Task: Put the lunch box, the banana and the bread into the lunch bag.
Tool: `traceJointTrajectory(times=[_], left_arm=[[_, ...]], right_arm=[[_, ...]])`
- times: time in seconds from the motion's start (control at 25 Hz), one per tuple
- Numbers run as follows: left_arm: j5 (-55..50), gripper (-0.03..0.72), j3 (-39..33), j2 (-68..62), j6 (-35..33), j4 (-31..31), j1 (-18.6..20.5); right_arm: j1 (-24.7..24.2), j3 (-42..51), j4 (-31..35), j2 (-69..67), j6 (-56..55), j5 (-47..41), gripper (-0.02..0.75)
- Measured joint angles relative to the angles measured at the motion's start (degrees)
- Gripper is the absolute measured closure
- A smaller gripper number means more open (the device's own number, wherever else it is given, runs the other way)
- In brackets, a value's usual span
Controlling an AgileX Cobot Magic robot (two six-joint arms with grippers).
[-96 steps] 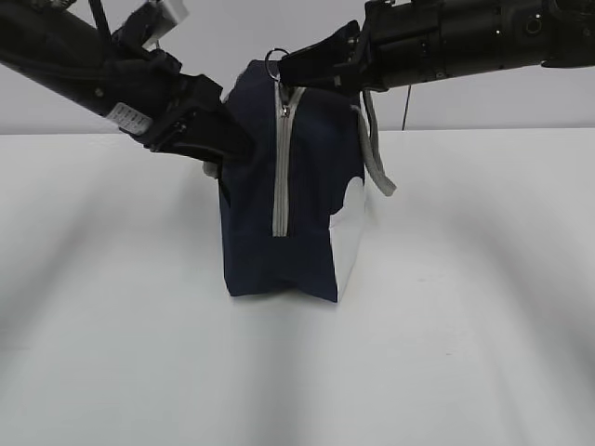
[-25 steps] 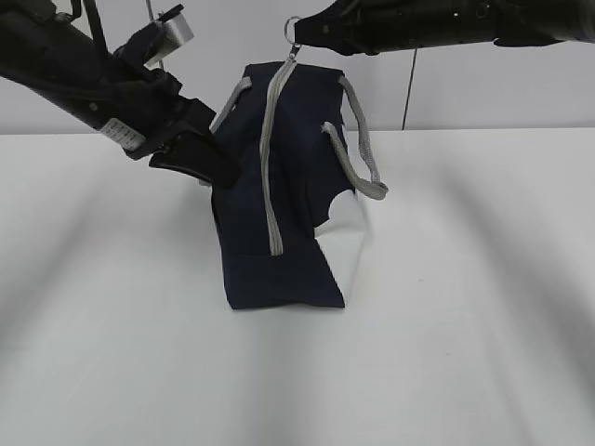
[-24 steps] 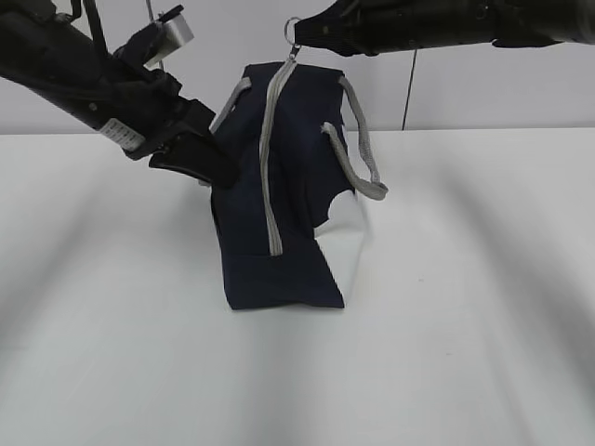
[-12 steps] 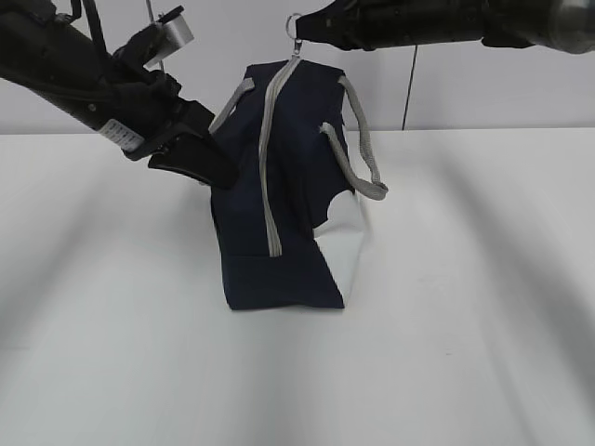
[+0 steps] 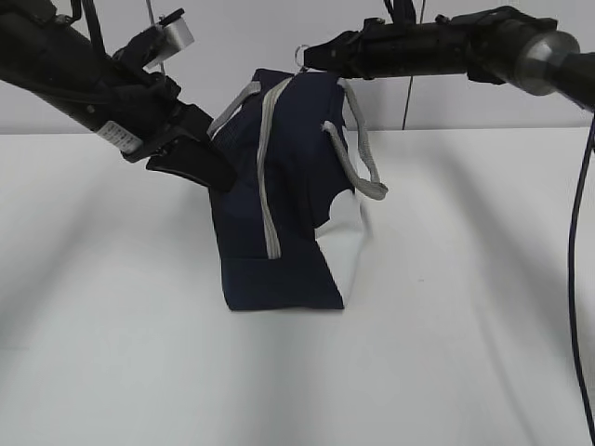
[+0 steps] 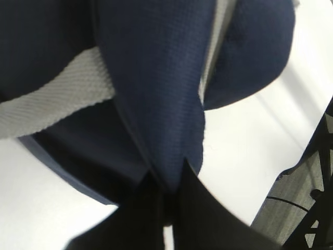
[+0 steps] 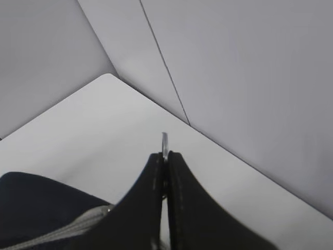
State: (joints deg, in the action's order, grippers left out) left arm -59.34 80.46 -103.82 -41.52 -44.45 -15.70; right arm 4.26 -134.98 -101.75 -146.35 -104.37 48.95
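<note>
on the white table (image 5: 465,307), near its middle: 1 lunch bag (image 5: 288,214), boxy, navy-blue fabric, standing on its narrow base. a grey zipper band (image 5: 268,177) runs from the top edge down the near face and stops above the base. grey strap handles, 1 looping loose off the right side (image 5: 364,158), 1 showing at the upper left (image 5: 232,107). a white side panel (image 5: 346,243) fills the lower right corner. a metal ring pull (image 5: 302,53) sits at the very top of the zipper.

left gripper (image 5: 216,172): pressed against the bag's upper left side, jaws drawn narrow and pinching a fold of the navy fabric, seen plainly in the left wrist view (image 6: 167,195), where cloth and a grey strap (image 6: 57,101) fill the frame.

right gripper (image 5: 310,59): reaching in from the right, level with the bag's top, jaws closed tight on the ring pull; in the right wrist view the thin ring edge (image 7: 164,141) pokes out between the 2 finger tips, with the bag's top corner and zipper below at lower left (image 7: 47,208).
</note>
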Motion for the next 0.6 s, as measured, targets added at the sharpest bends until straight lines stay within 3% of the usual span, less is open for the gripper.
traceJointTrajectory(times=[0.28, 0.6], left_arm=[[0.1, 0.687, 0.0, 0.0, -0.1, 1.1, 0.0], [-0.1, 0.687, 0.0, 0.0, -0.1, 1.5, 0.0]], right_arm=[[-0.3, -7.1, 3.2, -5.8, -0.9, 1.0, 0.754], [-0.5, -8.4, 4.3, -7.6, -1.9, 2.4, 0.754]])
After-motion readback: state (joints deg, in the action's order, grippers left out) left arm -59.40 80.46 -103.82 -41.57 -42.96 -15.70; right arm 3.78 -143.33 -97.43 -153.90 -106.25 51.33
